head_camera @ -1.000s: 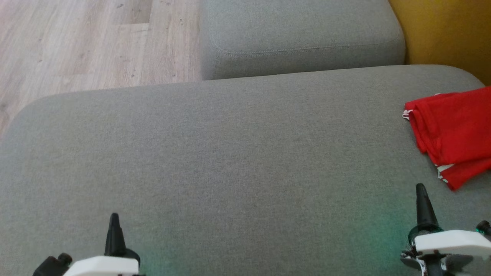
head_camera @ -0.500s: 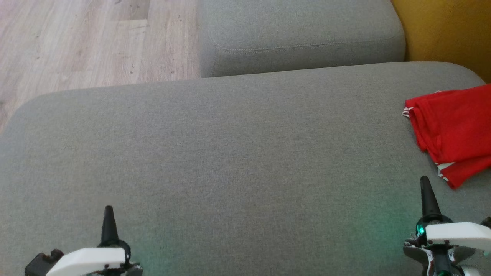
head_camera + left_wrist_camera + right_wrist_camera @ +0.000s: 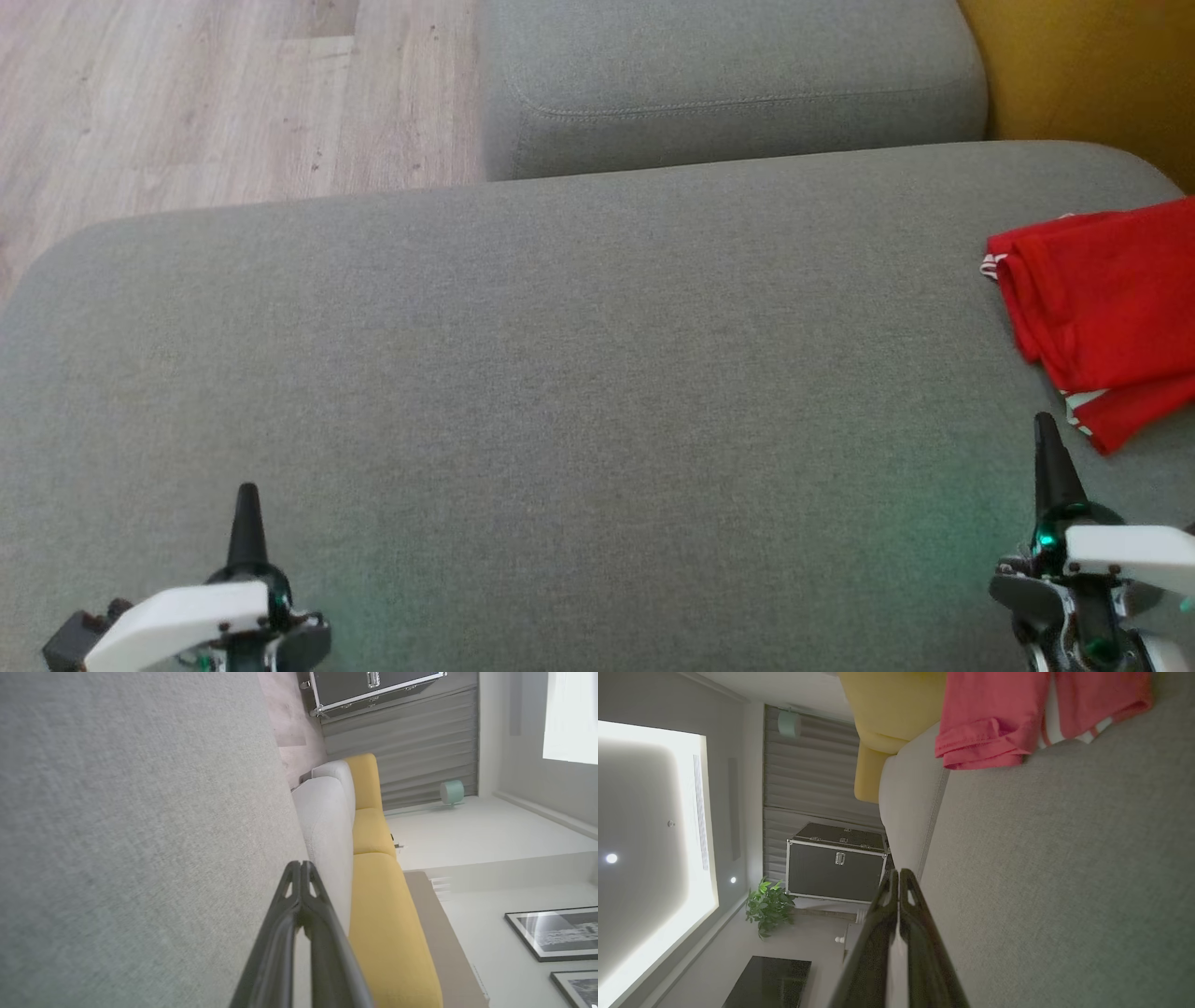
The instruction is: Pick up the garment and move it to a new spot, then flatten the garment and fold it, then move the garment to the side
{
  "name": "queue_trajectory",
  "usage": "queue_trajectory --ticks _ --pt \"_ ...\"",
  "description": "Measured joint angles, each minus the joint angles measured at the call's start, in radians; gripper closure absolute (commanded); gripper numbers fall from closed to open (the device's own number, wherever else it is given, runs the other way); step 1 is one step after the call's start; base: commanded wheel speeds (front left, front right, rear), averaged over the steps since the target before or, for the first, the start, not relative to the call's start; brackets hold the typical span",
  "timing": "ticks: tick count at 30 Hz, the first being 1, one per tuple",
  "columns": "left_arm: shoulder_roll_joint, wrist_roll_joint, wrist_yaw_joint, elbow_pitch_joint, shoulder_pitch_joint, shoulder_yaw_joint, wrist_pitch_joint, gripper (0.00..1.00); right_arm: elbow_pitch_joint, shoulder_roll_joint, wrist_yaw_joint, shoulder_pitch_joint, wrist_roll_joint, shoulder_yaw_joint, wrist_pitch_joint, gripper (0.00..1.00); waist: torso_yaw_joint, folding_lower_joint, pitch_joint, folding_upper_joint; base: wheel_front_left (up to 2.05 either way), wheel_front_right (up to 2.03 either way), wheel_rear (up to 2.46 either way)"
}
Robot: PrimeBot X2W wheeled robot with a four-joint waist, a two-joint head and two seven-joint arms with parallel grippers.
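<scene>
A folded red garment [image 3: 1102, 313] with white-striped trim lies at the far right of the grey couch seat [image 3: 579, 373], cut off by the head view's edge; the right wrist view has the garment [image 3: 1008, 718] at its top. My right gripper [image 3: 1046, 434] is shut and empty, just short of the garment's near corner and apart from it; its fingertips [image 3: 899, 877] meet above the seat. At the lower left, far from the cloth, my left gripper [image 3: 247, 499] is also shut with nothing in it, its fingertips [image 3: 301, 868] pressed together over the seat.
A second grey cushion [image 3: 728, 84] adjoins the seat's far edge. Wooden floor [image 3: 205, 103] runs at the upper left, a yellow couch part [image 3: 1083, 65] at the upper right. A dark flight case [image 3: 836, 863] stands across the room.
The head camera has tipped a little, shifting the whole picture. Both grippers stay shut and have crept slightly forward over the seat. The garment lies as before.
</scene>
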Motion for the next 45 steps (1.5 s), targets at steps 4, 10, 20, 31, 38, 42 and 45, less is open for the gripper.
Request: queue_trajectory --ticks 4,10,20,31,38,42,45 --pt "0.000 -0.044 -0.008 0.003 -0.017 0.012 0.009 1.00 0.004 0.000 0.000 -0.009 0.049 -0.007 0.013 1.00 -0.001 0.0000 0.003 0.0000 0.00 0.00 0.00" --pt "-0.001 -0.112 -0.017 0.008 -0.026 0.022 0.029 1.00 0.010 0.001 0.000 -0.020 0.118 -0.016 0.030 1.00 -0.002 0.0000 0.007 0.0000 0.00 0.00 0.00" --pt "-0.002 -0.196 -0.034 0.020 -0.059 0.045 0.052 1.00 0.013 0.005 0.000 -0.049 0.205 -0.035 0.048 1.00 -0.003 0.0000 0.012 0.0000 0.00 0.00 0.00" --pt "-0.003 -0.196 -0.034 0.020 -0.059 0.048 0.052 1.00 0.014 0.007 0.000 -0.049 0.205 -0.038 0.049 1.00 -0.003 0.0000 0.012 0.0000 0.00 0.00 0.00" --pt "-0.005 -0.196 -0.034 0.020 -0.059 0.051 0.053 1.00 0.014 0.008 0.000 -0.049 0.205 -0.039 0.056 1.00 -0.003 0.0000 0.012 0.0000 0.00 0.00 0.00" --pt "-0.006 -0.196 -0.034 0.020 -0.059 0.053 0.053 1.00 0.014 0.010 0.000 -0.049 0.205 -0.041 0.056 1.00 -0.003 0.0000 0.012 0.0000 0.00 0.00 0.00" --pt "-0.007 -0.196 -0.034 0.020 -0.059 0.054 0.053 1.00 0.014 0.011 0.000 -0.049 0.205 -0.042 0.056 1.00 -0.003 0.0000 0.012 0.0000 0.00 0.00 0.00"
